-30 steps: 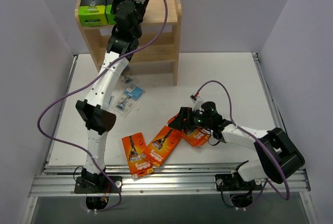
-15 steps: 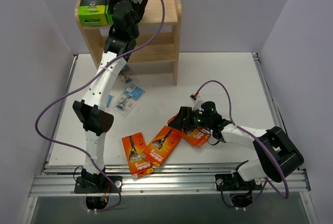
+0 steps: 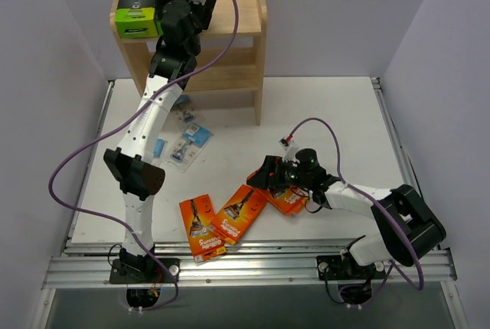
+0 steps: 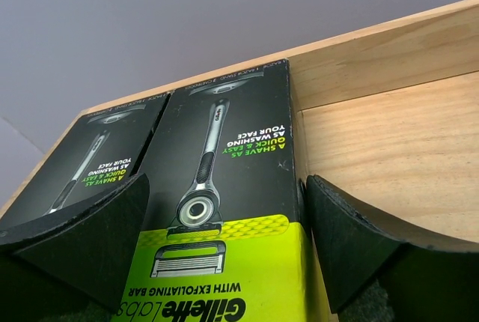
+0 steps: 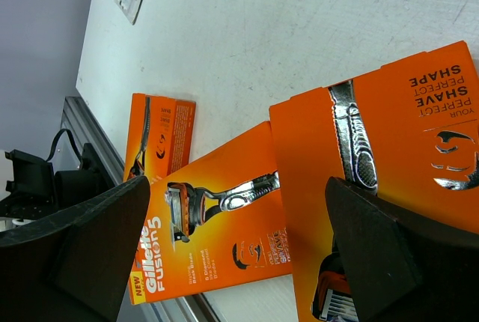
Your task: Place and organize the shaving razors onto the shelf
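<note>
Between left gripper's (image 4: 227,187) wide-spread fingers, on shelf (image 4: 389,135) top: black-and-green razor box (image 4: 224,127), not pinched. Right gripper (image 5: 239,187) fully open, empty, hovering just above orange razor boxes (image 5: 419,135) on table (image 5: 299,30).

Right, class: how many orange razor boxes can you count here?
3. The leftmost orange box lies near the front of the table; the middle orange box just right of it; the third orange box partly beneath the right claw. More may be hidden.

My white bench (image 3: 321,115) lies before me, with pale lilac walls (image 3: 344,15) around it and a grooved metal rail (image 3: 253,268) along its near edge.
</note>
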Controlling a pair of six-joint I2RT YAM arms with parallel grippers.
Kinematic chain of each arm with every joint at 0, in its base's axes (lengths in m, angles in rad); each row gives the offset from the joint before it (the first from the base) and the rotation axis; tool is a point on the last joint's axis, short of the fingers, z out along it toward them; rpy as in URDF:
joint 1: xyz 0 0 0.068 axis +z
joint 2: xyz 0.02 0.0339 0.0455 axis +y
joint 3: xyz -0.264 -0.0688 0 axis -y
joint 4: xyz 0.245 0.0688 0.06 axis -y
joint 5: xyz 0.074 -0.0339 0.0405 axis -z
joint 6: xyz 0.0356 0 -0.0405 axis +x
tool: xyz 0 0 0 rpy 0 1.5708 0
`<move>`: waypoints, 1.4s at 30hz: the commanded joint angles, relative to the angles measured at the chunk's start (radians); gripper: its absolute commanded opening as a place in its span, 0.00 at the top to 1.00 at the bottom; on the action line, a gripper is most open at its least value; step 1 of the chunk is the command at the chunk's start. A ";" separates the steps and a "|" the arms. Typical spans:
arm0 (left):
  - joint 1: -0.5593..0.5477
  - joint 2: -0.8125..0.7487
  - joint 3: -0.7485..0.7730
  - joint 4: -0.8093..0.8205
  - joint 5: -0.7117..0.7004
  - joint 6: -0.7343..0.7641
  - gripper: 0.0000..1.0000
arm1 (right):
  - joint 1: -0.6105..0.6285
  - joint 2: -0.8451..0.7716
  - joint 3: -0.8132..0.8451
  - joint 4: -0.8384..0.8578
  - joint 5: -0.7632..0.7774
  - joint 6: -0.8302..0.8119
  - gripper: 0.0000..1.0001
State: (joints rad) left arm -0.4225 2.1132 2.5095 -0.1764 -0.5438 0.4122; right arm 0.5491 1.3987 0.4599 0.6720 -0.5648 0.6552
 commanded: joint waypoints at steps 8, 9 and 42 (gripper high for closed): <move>0.013 -0.084 0.006 -0.051 -0.002 -0.029 0.06 | 0.003 -0.020 -0.023 -0.069 -0.015 0.014 0.00; 0.010 -0.085 0.009 -0.054 0.001 -0.036 0.06 | 0.003 -0.021 -0.023 -0.069 -0.017 0.014 0.00; -0.048 -0.131 0.072 -0.095 0.169 -0.102 0.06 | 0.003 -0.069 -0.044 -0.084 -0.023 0.012 0.00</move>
State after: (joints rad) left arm -0.4637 2.0850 2.5790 -0.3080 -0.4351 0.3260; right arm 0.5495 1.3510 0.4320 0.6525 -0.5652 0.6655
